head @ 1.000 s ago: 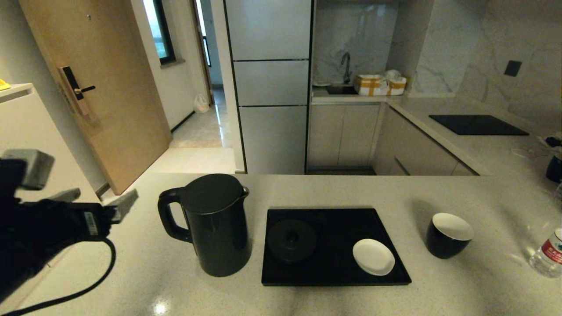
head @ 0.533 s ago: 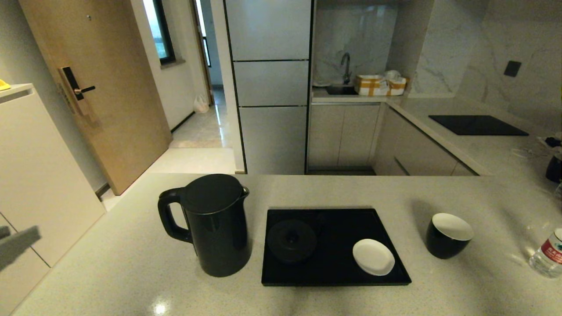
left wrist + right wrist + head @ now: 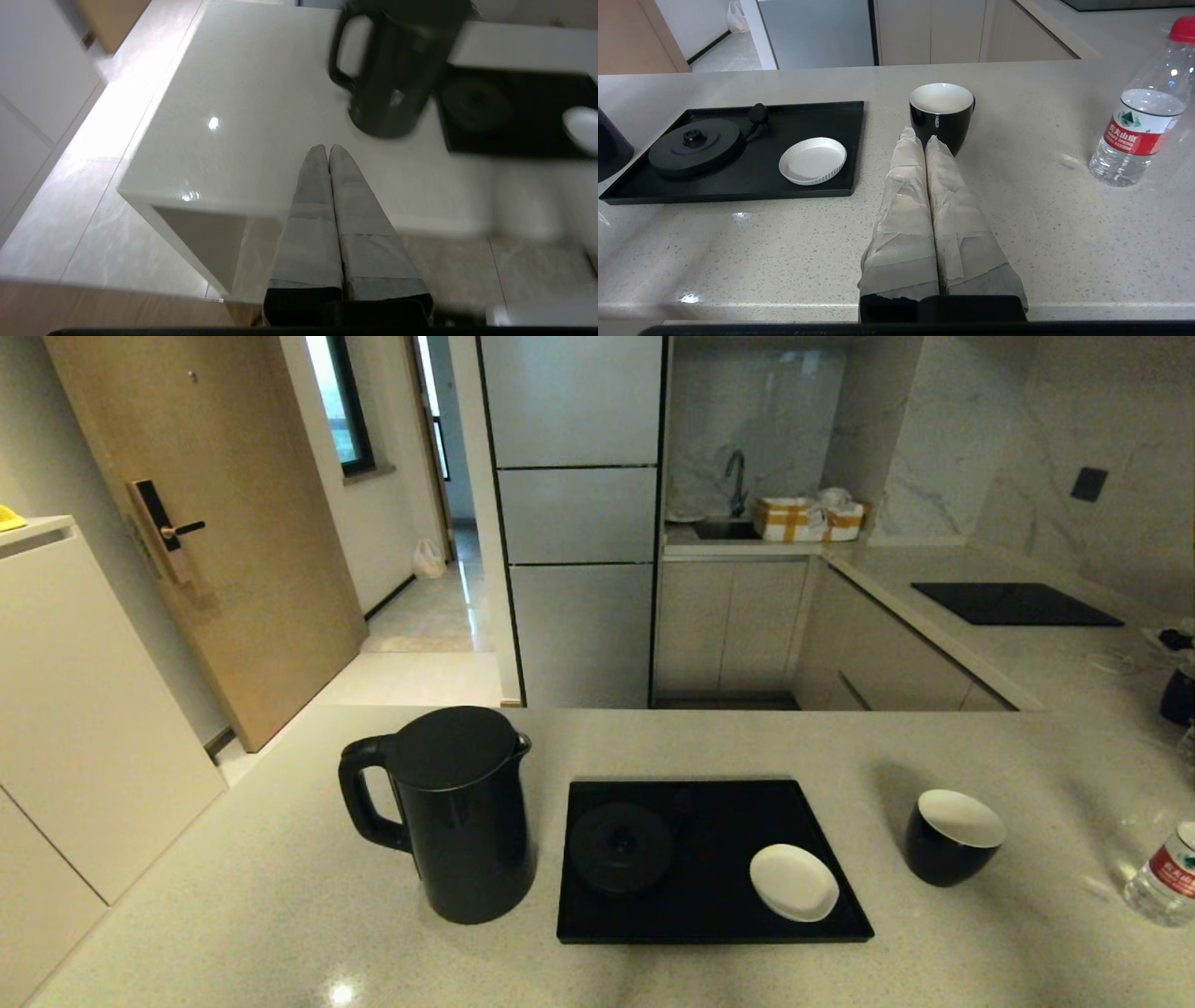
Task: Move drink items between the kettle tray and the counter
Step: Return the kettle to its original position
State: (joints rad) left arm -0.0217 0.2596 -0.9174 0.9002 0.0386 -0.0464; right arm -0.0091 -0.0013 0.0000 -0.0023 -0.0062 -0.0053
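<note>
The tall black kettle [image 3: 448, 812] [image 3: 397, 70] stands on the beige counter [image 3: 280, 896] just left of the black kettle tray [image 3: 822, 896] [image 3: 831, 121]. The tray's round base [image 3: 621, 847] [image 3: 693, 144] is bare. Right of the tray sits the black cup [image 3: 952, 835] [image 3: 942, 109] with a white inside, and the clear bottle [image 3: 1167, 877] [image 3: 1141, 112] with red cap stands at the far right. My left gripper [image 3: 328, 148] is shut and empty, hanging off the counter's near left edge. My right gripper [image 3: 920, 135] is shut and empty, low over the counter just short of the cup. Neither arm shows in the head view.
A small white saucer [image 3: 794, 882] [image 3: 812, 160] lies on the tray's right half. The counter's left edge [image 3: 140, 196] drops to the floor. Behind are a black cooktop [image 3: 1013, 602], a sink with boxes [image 3: 808, 516], a wooden door and cabinets.
My left arm has drawn back out of the head view, off the left side, and its gripper has gone from open to shut. Kettle, cup, bottle and saucer have not moved.
</note>
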